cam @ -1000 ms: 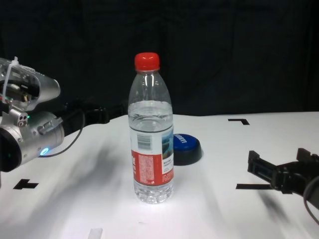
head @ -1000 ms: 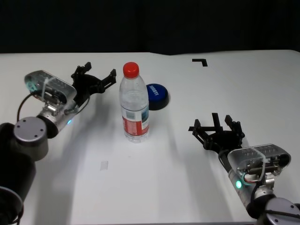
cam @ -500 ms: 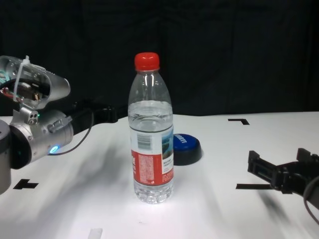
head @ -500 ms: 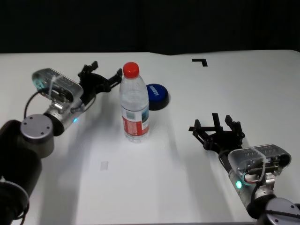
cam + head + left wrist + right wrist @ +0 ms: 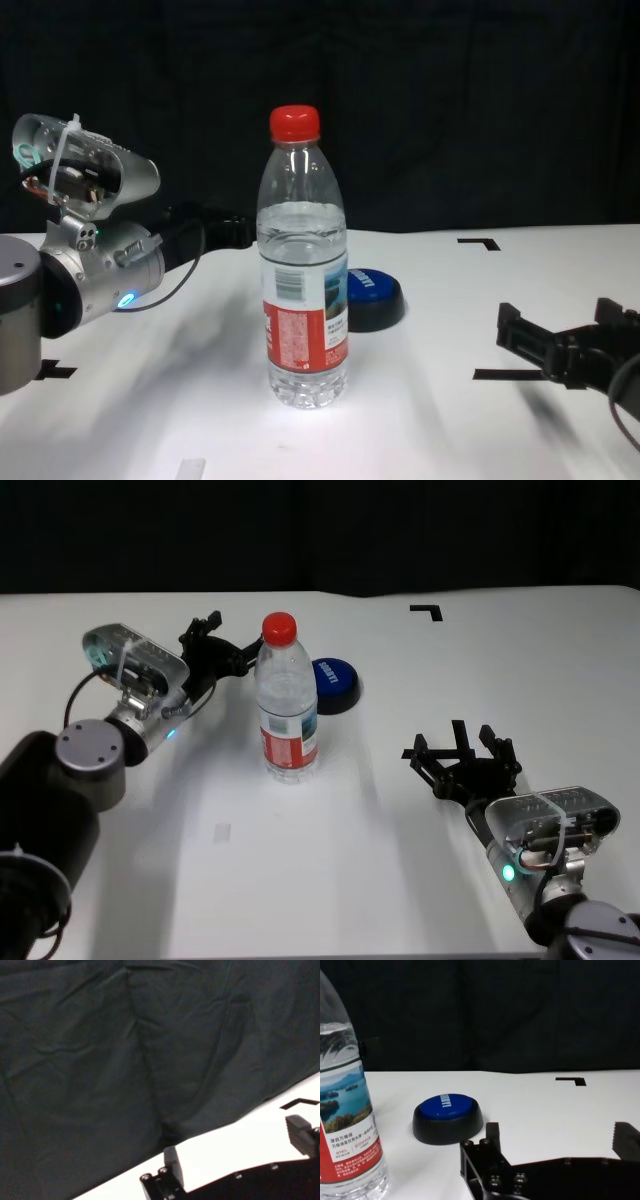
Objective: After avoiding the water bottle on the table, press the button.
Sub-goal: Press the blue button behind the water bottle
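Note:
The water bottle [image 5: 287, 705] stands upright mid-table, clear with a red cap and red-and-white label; it also shows in the chest view [image 5: 303, 270] and the right wrist view [image 5: 347, 1110]. The blue button [image 5: 335, 683] sits just behind and to the right of it, on a black base [image 5: 372, 298] [image 5: 447, 1117]. My left gripper [image 5: 225, 652] is open and empty, held above the table beside the bottle's upper left and a little behind it; its wrist view [image 5: 235, 1155] shows neither bottle nor button. My right gripper [image 5: 462, 750] is open and empty at the right [image 5: 570, 340] [image 5: 560, 1135].
The white table [image 5: 350, 880] carries black tape marks at the back right [image 5: 427, 610] and near the right gripper [image 5: 505, 375]. A small white tape piece [image 5: 222, 832] lies in front of the bottle. A black curtain closes off the back.
My left arm has moved right and farther back, bringing its open gripper a little closer to the bottle. The bottle, button and right arm have not moved.

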Available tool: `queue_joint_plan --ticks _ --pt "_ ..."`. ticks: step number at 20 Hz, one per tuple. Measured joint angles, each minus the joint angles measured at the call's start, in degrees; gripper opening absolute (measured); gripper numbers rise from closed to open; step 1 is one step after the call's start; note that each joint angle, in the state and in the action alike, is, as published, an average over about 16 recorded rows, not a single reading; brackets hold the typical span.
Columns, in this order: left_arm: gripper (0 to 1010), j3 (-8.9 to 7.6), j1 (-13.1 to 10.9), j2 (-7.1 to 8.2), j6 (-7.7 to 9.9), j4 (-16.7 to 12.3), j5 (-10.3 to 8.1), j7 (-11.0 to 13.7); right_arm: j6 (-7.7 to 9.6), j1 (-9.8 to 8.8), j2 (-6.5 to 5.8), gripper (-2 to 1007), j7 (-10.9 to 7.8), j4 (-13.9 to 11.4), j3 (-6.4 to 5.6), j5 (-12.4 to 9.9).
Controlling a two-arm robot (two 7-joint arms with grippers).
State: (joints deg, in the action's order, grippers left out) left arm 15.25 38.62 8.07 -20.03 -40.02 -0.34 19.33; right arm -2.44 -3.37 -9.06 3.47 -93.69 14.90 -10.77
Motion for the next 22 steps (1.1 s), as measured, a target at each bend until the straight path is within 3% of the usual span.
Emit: queue_joint_plan --ticks 12,22 --pt "1003 0.33 1.92 -0.93 -1.35 3.46 -0.1 0.61 0.0 0.0 -0.01 1003 0.0 0.0 0.0 0.0" --pt "1003 0.28 2.04 -1.11 -1.57 3.65 -0.25 0.72 0.0 0.0 -0.01 1003 0.0 0.0 0.0 0.0"
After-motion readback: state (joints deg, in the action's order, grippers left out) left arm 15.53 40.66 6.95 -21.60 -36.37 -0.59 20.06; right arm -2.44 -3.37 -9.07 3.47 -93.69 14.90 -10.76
